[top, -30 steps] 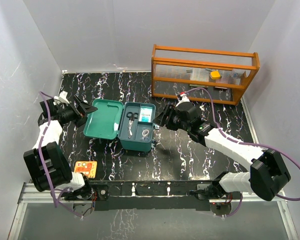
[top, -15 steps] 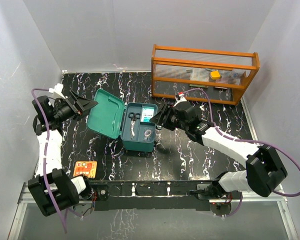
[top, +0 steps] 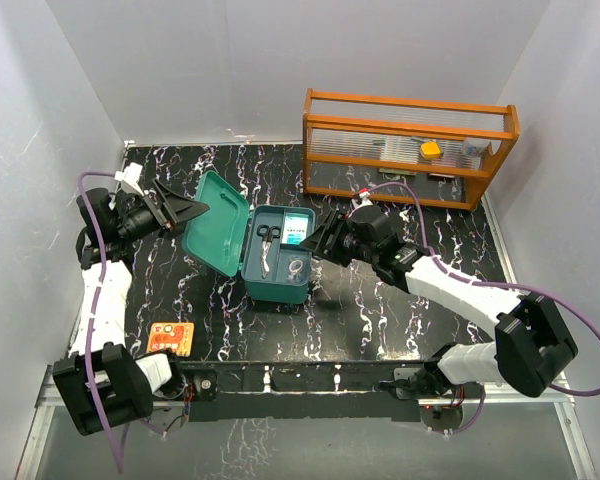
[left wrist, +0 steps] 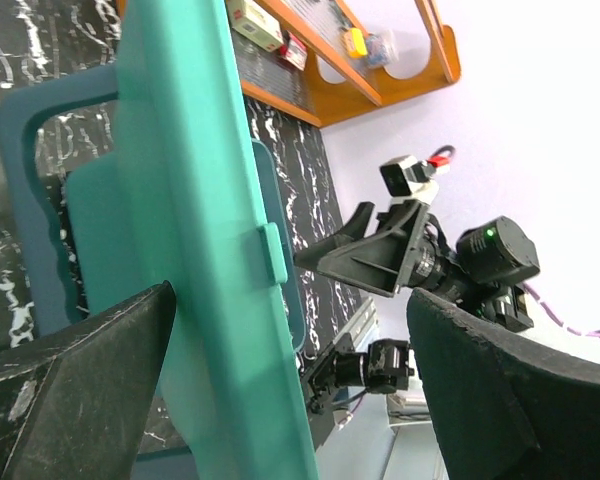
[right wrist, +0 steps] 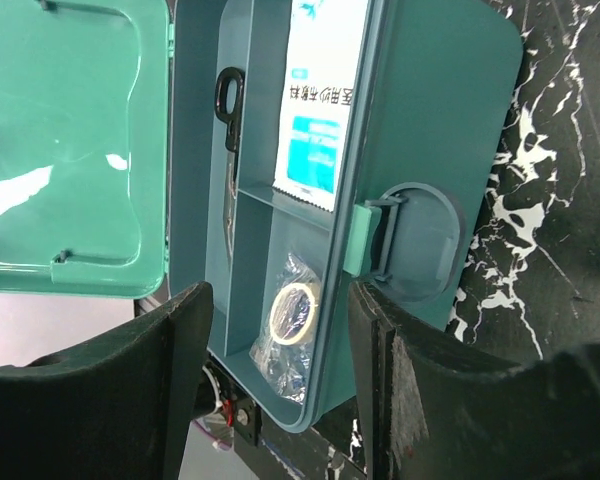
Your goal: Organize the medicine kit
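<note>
Two tools flank the kit [top: 276,290], which sits left of the table's [top: 380,300] middle with its lid [top: 215,235] tilted, about half raised. The left tool [top: 185,212] is at the lid's outer face, jaws wide apart and clamped on nothing. The right tool [top: 323,240] is just beside the kit's latch [right wrist: 365,238] side, jaws partly apart, and I see nothing held between them.

Inside lie scissors [top: 266,236], a white-and-blue packet [top: 296,228] and a bagged roll [top: 293,266], each in its own compartment. By my reading the packing is done and closing the lid is the step in hand.

Next, I judge, the left tool should push the lid over and down onto the box while the right tool steadies the box without blocking the rim. Then the latch needs pressing home. The light box may slide or tip if pushed from one side only.

The table is black with white veining. An orange rack [top: 410,150] stands at its far right corner and a small orange card [top: 170,336] lies near the near left corner. Plain white walls [top: 230,70] close in three sides.
</note>
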### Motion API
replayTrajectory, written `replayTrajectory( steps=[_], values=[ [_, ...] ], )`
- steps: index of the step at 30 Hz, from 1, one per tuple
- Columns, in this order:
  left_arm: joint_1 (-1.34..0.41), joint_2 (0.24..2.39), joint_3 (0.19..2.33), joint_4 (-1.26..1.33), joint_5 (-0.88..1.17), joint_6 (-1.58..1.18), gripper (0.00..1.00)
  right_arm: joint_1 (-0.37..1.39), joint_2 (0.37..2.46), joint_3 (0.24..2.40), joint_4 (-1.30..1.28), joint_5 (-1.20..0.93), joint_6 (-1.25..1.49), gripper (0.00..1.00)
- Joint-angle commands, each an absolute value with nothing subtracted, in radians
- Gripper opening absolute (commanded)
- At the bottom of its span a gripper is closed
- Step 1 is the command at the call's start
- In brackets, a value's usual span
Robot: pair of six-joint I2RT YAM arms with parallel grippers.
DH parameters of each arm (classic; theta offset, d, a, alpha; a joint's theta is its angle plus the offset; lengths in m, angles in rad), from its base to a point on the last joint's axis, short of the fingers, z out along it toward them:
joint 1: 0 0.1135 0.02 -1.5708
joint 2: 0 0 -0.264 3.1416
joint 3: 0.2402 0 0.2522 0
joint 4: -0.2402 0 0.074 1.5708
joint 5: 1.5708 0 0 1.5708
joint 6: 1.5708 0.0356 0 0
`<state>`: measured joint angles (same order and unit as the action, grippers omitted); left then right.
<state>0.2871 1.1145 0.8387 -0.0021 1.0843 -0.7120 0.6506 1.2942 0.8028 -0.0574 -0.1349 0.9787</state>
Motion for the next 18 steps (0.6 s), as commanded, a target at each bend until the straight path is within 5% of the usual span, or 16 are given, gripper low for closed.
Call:
replayTrajectory(
  steps=[1, 18],
  values=[
    [0.248, 1.044, 0.818, 0.125, 1.163, -0.796, 0.99, 0.656, 1.302, 0.804, -0.008, -0.209, 1.011, 0.55],
    [0.034, 1.009, 0.749, 0.281, 1.065, -0.939, 0.99, 0.655, 1.288, 0.770, 0.057, -0.219, 1.064, 0.55]
  ],
)
